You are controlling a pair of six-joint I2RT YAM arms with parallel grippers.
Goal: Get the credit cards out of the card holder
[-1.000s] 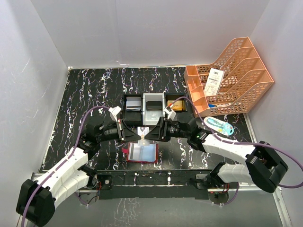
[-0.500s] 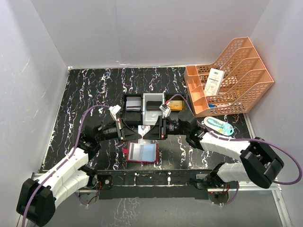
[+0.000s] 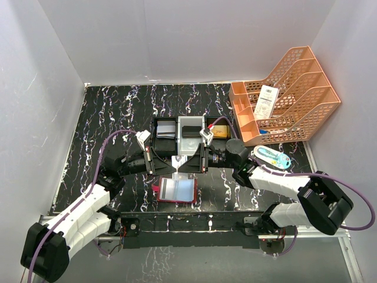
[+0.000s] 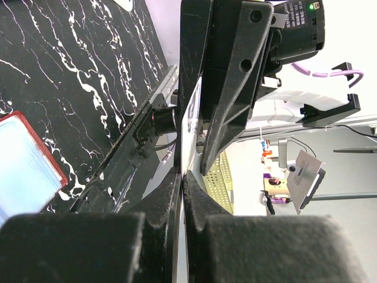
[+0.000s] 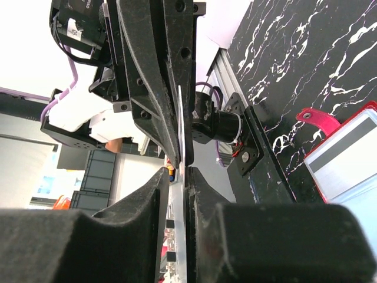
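Holding credit card (image 3: 176, 168) edge-up high above open card holder (image 3: 158, 191), near centre of surface. Left end effector (image 4: 181, 183) clamping it; right end effector (image 5: 177, 174) narrow around it, grip unclear. We are judging card light, stiff, slick: pinching flat faces near edge.

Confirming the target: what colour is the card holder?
Dark red; the card holder shows best in the top external view.

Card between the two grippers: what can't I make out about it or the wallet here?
- card faces: edge-on in both wrist views, tiny in the top view.
- right gripper grip: fingers flank the card, contact unclear; left gripper is shut on it.
- wallet pockets: cut off by frame edges in wrist views, covered by a light blue card from above.
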